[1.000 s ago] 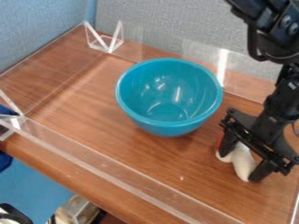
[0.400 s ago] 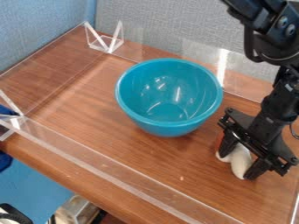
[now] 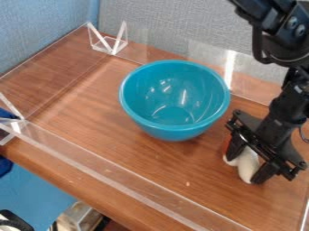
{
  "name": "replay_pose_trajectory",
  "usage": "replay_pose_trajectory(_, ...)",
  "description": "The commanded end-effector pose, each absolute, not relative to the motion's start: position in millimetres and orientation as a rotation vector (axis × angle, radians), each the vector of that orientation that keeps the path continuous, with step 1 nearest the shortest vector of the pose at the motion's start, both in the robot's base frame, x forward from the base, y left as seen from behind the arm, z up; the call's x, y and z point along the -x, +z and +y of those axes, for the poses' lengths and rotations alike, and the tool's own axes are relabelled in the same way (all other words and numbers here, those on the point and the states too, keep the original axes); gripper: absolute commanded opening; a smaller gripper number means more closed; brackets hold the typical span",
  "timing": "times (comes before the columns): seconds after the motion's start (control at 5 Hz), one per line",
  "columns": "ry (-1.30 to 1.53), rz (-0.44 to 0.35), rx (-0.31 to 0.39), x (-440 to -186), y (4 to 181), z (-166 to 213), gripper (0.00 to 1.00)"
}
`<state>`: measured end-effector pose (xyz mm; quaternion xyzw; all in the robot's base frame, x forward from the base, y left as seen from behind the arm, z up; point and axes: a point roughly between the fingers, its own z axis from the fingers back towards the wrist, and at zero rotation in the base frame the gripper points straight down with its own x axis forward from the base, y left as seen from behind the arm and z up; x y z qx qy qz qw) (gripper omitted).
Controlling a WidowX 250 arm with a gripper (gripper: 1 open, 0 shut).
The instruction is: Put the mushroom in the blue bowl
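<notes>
The mushroom (image 3: 248,166) stands on the wooden table at the right, only its cream-white stem showing between black fingers. My gripper (image 3: 256,164) points almost straight down over it, its fingers pressed against both sides of the stem, so it is shut on the mushroom at table level. The cap is hidden by the gripper. The blue bowl (image 3: 175,97) is a deep, glossy teal bowl, empty and upright, just left of the gripper with a small gap between them.
A low clear acrylic wall (image 3: 85,153) runs along the front edge of the wooden table (image 3: 72,86), and another clear panel (image 3: 229,63) stands behind the bowl. A clear triangular bracket (image 3: 108,41) stands at the back left corner.
The fingers have drawn in a little around the mushroom's stem. The arm and the bowl have stayed where they were.
</notes>
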<state>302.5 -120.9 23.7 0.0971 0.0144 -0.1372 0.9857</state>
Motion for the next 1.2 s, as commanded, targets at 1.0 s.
replay_pose_trajectory(1.0, -0.139, 0.009, -0.195, -334.9, 29.1, -76.3, 0.00)
